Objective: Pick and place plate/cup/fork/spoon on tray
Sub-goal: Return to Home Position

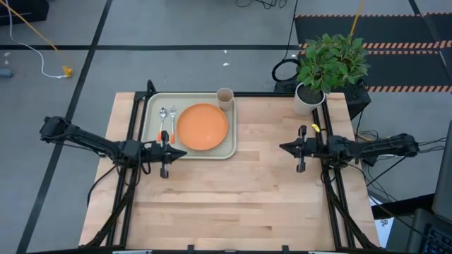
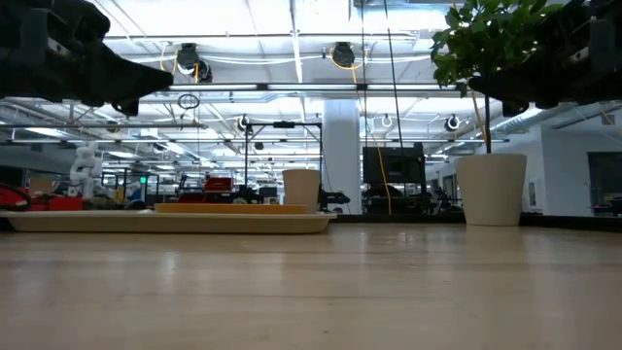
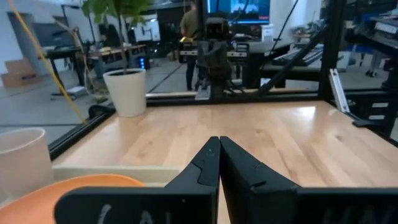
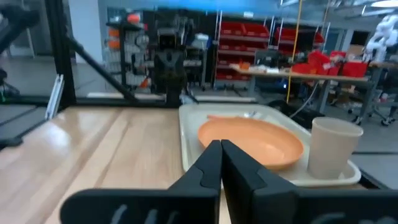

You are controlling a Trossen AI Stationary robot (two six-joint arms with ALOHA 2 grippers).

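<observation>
**All four pieces lie on the tray, both arms hover with jaws pressed together**

Pale wooden planks make the table top (image 1: pixel 240 197), which stands on a grey floor with black lines; behind it the low view opens into a big workshop hall with ceiling lamps, red bins and dark racks.

From above, the large pale cream-green rectangular tray (image 1: pixel 152 106) lies on the far left part of the table. On it rests the large round flat orange plate (image 1: pixel 203 126). The small tan cylindrical cup (image 1: pixel 224 98) stands upright in the far corner of the tray, just beside the plate. The small spoon with a silver oval bowl and thin orange handle (image 1: pixel 163 123) and the small fork with silver tines and orange handle (image 1: pixel 171 122) lie side by side on the tray, on the plate's left.

The low view does not show the two utensils; it shows only the tray rim (image 2: pixel 165 223), the thin plate edge (image 2: pixel 231 207) and the cup (image 2: pixel 300 189). It also shows a white pot with a green plant (image 2: pixel 491 190) standing on the far right of the table.

The left gripper (image 1: pixel 185 152) hovers at the near edge of the tray; in its wrist view the fingers (image 3: pixel 202 165) touch each other and hold nothing. The right gripper (image 1: pixel 281 147) hovers over bare wood, well apart from the tray; its fingers (image 4: pixel 210 163) are also pressed together and empty.
</observation>
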